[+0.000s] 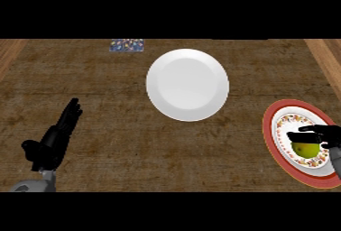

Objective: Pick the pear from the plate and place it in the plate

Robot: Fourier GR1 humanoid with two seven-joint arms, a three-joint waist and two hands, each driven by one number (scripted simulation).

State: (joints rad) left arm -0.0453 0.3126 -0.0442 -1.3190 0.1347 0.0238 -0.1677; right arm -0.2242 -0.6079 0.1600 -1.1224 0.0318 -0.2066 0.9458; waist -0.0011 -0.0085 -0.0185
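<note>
Head view: right robot hand [328, 135] sits over the pear [306, 150] on the red-rimmed plate [268, 135] at lower right, grasp impossible to tell; best settle round the pear's middle before lifting.

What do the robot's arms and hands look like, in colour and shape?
The left hand and right hand are black and blocky. The left one shows slim, segmented fingers and a thumb. Each sits on a smooth grey forearm; no cables or markings show.
</note>
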